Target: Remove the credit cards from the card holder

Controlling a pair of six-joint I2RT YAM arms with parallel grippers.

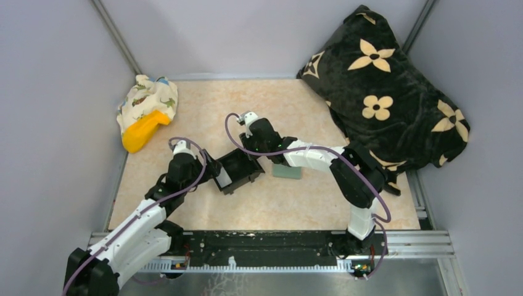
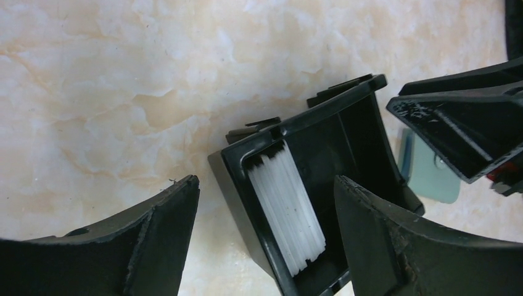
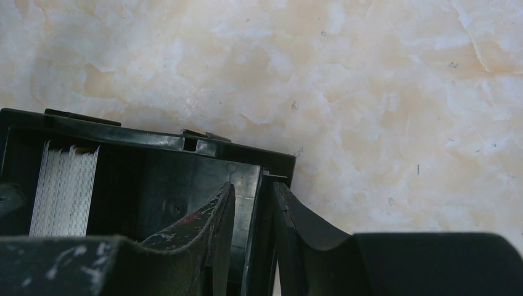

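Observation:
The card holder (image 1: 287,172), a sage-green wallet, lies shut and flat on the table just right of a black plastic box (image 1: 239,169). Its snap side shows in the left wrist view (image 2: 435,179). No tan-gold or pale credit cards are in view. The box holds an upright stack of thin white sheets (image 2: 287,206) at its left end. My left gripper (image 2: 265,182) is open, with one finger outside the box's left wall and one inside the box. My right gripper (image 3: 253,186) is partly open at the box's right wall, with one finger inside and one outside.
A large black cushion with cream flowers (image 1: 385,92) fills the back right corner. A patterned cloth (image 1: 151,98) with a yellow object (image 1: 143,131) lies at the back left. Grey walls enclose the marbled table (image 1: 296,105) on three sides.

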